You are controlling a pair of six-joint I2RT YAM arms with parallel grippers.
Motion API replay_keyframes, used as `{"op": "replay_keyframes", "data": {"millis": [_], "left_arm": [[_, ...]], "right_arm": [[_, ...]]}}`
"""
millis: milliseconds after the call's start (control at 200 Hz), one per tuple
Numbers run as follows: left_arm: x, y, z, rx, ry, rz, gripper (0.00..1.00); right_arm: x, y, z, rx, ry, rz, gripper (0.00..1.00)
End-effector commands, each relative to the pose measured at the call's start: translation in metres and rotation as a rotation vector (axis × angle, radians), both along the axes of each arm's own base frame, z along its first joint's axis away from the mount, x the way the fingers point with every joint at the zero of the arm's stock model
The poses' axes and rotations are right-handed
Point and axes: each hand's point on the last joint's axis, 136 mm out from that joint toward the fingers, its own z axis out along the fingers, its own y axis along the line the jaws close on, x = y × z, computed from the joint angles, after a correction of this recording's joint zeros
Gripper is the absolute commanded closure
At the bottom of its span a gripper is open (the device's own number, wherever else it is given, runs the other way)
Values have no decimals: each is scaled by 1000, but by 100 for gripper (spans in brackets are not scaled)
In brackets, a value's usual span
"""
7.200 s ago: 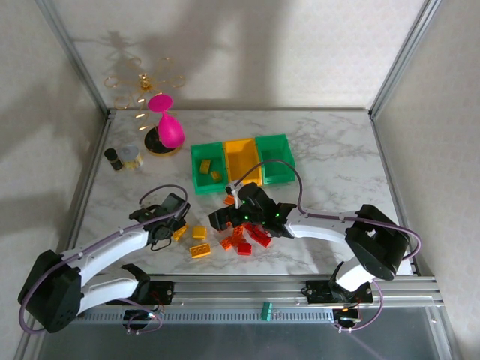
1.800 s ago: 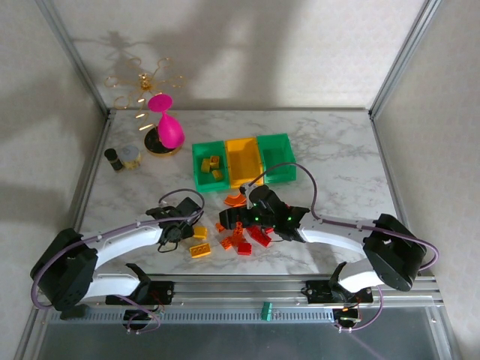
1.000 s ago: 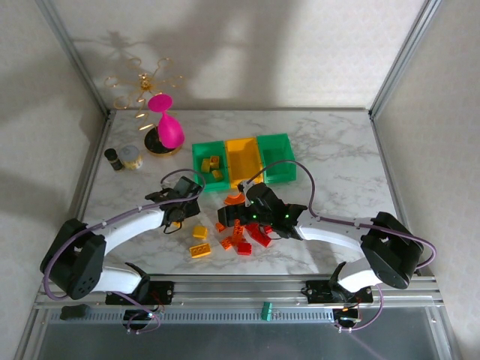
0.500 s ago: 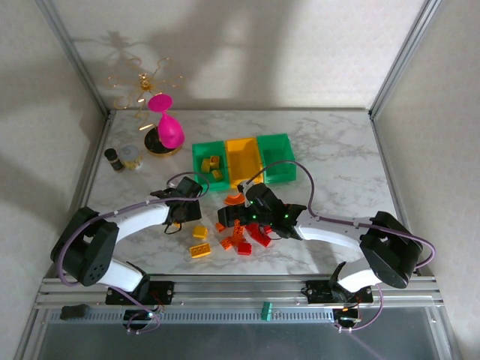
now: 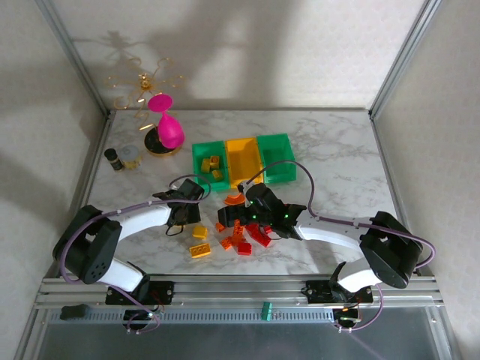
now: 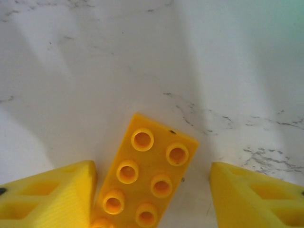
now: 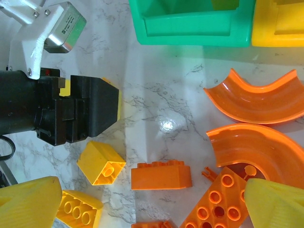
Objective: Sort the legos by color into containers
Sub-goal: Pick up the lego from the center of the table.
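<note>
the left gripper (image 6: 152, 183) straddles a yellow studded plastic brick (image 6: 145, 175) lying flat, studs up, on the white marbled table (image 6: 95, 71). its left finger (image 6: 52, 194) seems to touch the brick's side and its right finger (image 6: 256, 194) stands clear, so the jaws are apart, not clamped. the brick's near end is cut off at the frame edge. beyond sit three open plastic bins in a row: a green bin (image 5: 197, 180) with yellow bricks (image 5: 214, 165) inside, a yellow-orange bin (image 5: 241, 161), and a second green bin (image 5: 276, 148). the right gripper (image 7: 153, 187) hangs wide open above an orange studded brick (image 7: 161, 175), beside two orange curved pieces (image 7: 259, 102). red bricks (image 5: 259, 238) lie partly hidden under its arm.
</note>
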Motion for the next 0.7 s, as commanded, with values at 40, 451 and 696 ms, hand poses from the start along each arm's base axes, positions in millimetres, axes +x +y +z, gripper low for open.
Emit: {"op": "replay_keyframes", "data": {"millis": [40,451,696], "left_arm": [[-17,12,-13,56,59,14,48],[-6,7,5,34,2,17,66],[17,-3,42,-11,-97,36,70]], "right_arm": [[3,5,7,8,-17,-6,1],[10,4,31,66,-42,-55,1],[21,-15,40,96,-37,-122,2]]}}
